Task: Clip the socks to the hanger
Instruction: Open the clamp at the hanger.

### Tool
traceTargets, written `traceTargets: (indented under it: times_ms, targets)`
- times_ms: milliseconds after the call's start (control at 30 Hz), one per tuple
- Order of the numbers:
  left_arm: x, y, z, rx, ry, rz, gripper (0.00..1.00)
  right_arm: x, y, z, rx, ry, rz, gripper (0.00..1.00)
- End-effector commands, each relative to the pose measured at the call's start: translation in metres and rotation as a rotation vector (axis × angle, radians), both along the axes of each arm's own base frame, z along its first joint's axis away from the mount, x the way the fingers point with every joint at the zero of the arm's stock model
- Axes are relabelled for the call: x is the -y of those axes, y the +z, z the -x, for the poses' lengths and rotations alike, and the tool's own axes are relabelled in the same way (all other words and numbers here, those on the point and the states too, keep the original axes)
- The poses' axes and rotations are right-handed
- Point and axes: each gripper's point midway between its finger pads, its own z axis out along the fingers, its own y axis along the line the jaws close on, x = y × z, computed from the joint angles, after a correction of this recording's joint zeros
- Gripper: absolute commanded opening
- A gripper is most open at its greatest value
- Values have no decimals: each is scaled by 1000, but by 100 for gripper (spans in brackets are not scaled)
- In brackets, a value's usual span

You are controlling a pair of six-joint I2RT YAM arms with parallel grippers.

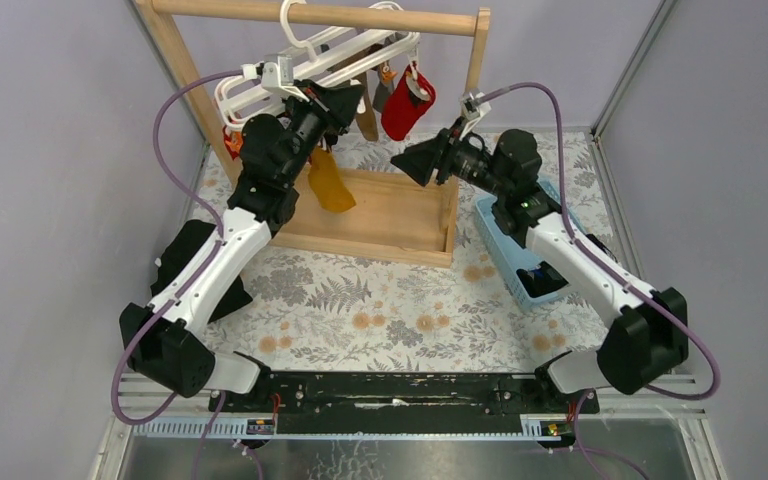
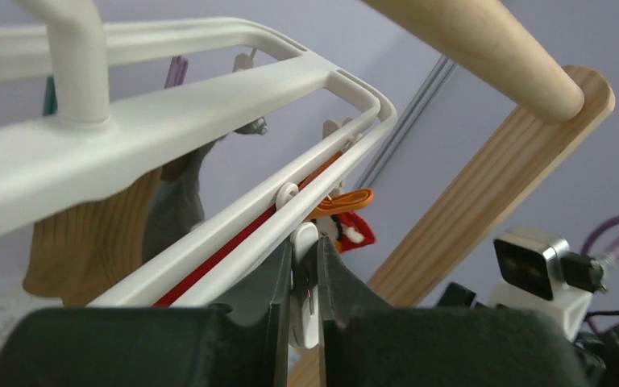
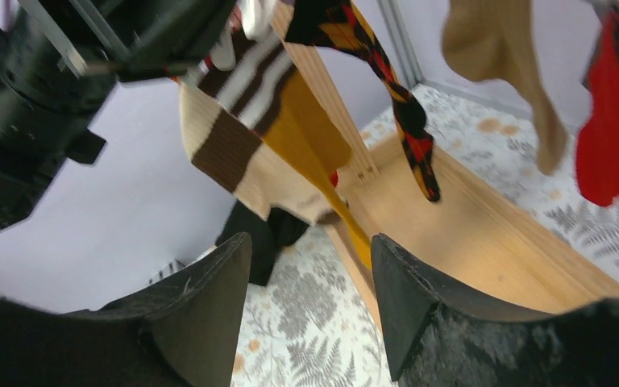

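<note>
The white hanger (image 1: 332,55) hangs by its hook from the wooden rail. My left gripper (image 1: 343,100) is up under its left bars, shut on a white clip (image 2: 306,284) that dangles from a bar (image 2: 169,105). A mustard sock (image 1: 330,182) hangs just below that gripper, with a brown-white striped sock (image 3: 234,137) beside it in the right wrist view. A red sock (image 1: 405,105) hangs at the hanger's right end. My right gripper (image 1: 408,160) is open and empty, pointing left towards the mustard sock (image 3: 322,153), a little apart from it.
The wooden rack (image 1: 375,225) has a flat base and slanted posts under the hanger. A blue basket (image 1: 520,250) sits right of it, under the right arm. A tan sock (image 3: 516,64) and a black-red-yellow patterned sock (image 3: 395,97) also hang from the hanger.
</note>
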Motion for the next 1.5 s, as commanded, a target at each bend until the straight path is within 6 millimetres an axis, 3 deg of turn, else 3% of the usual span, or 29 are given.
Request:
traceTargets:
  times_ms: [0,233,467,767,1033,1333,1467]
  targets:
    - [9,2,20,-97,-106,59,0,-16,89,20,236,156,-170,63]
    - [12,5,35,-138,-153,50,0,-30,119,20,309,263,-234,61]
    - [15,6,44,-156,-195,61,0,-44,129,4,291,311,-277,60]
    - [14,13,52,-139,-208,67,0,-58,119,-12,231,319,-309,60]
    - [16,16,52,-128,-220,73,0,-62,111,-13,216,320,-303,60]
    - [18,12,46,-132,-223,97,0,-67,118,-5,213,375,-312,25]
    - [18,11,45,-126,-221,103,0,-66,116,-2,209,373,-313,0]
